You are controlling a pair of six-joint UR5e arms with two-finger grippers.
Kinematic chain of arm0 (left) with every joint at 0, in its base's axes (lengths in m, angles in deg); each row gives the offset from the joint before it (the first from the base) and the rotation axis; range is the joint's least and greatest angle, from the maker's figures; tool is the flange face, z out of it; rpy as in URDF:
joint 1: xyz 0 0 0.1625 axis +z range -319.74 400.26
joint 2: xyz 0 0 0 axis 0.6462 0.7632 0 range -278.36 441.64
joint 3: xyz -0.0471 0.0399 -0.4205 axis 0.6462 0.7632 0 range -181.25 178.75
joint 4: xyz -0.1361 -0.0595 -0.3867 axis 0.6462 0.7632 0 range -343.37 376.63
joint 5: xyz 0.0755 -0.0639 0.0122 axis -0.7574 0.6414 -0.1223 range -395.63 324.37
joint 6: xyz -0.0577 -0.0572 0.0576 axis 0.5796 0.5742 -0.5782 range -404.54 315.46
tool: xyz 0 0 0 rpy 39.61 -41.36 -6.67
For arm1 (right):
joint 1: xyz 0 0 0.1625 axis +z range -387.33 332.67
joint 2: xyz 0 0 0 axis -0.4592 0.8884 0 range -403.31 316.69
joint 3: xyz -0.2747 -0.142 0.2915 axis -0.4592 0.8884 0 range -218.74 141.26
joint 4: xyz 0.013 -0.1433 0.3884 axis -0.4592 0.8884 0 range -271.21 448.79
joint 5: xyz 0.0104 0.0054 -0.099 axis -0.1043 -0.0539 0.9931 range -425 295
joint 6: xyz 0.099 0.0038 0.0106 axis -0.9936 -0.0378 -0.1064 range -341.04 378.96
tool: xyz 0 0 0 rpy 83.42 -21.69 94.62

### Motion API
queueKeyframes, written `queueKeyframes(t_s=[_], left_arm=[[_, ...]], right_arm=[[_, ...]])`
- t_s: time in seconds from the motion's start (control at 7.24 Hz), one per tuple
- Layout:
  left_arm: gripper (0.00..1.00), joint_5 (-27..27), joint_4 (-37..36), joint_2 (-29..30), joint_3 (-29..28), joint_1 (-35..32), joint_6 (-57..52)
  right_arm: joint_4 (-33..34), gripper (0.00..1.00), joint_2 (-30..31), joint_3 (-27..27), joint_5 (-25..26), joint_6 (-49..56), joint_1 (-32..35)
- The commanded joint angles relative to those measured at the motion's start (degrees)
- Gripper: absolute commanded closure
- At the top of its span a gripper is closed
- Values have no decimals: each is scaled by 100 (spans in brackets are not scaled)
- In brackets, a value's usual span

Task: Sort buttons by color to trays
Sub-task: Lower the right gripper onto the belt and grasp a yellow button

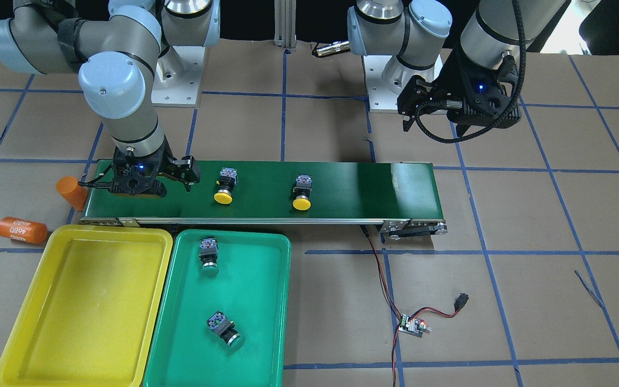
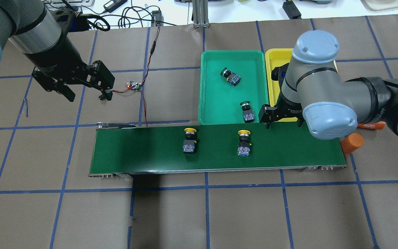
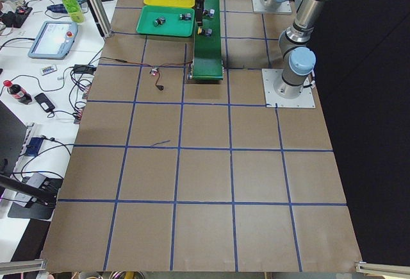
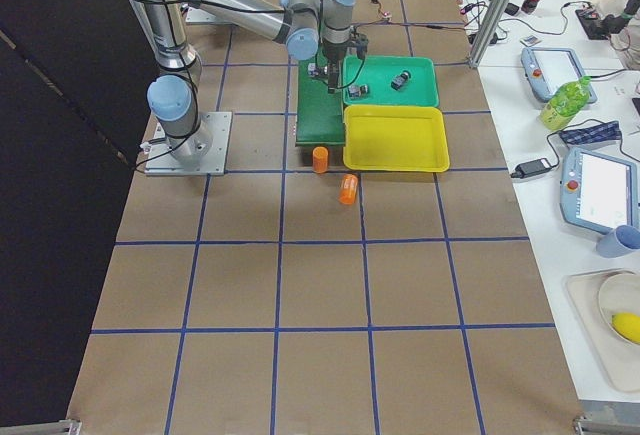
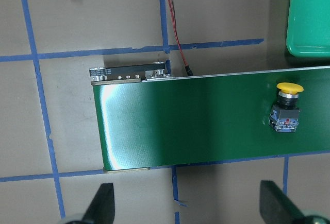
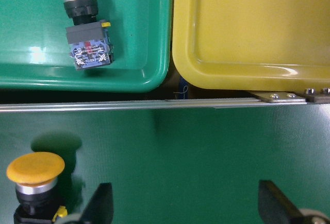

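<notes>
right claw at belt end, yellow button next

right gripper (image 1: 138, 183) hangs low over the conveyor belt (image 1: 352, 188), fingers spread wide, nothing between them. nearer yellow button (image 1: 226, 185) lies on its side on the belt just beside the claw, toward the belt's middle, cap toward the trays. second yellow button (image 1: 302, 192) lies further off the same way. yellow tray (image 1: 89, 306) sits just past the belt edge in front of the claw, away from the robot's base; no button in it. first green button (image 1: 208, 255) and second green button (image 1: 224, 328) already lie in the green tray (image 1: 256, 301). left gripper (image 2: 86, 91) hovers well apart, off the belt's far end, fingers spread, empty.

step in hand, as judged: pick the nearer yellow button. the claw opens along the belt, so a sideways slide should put the square black body between the fingers. better to close on the body's flat sides, not on the round cap. come down short of pressing the belt. cannot tell whether the belt runs. the carry is short but needs lift over the tray rim.

surface: glossy belt, likely slippery; brown-papered table (image 1: 530, 215) with blue tape lines. an orange cylinder (image 1: 73, 192) stands close behind the claw at the belt end.
</notes>
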Motion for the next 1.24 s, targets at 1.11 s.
queueKeyframes(t_s=[1.11], left_arm=[[0,-26,-9,-35,78,0,-18]], right_arm=[[123,3,-139,-65,-267,-732,397]])
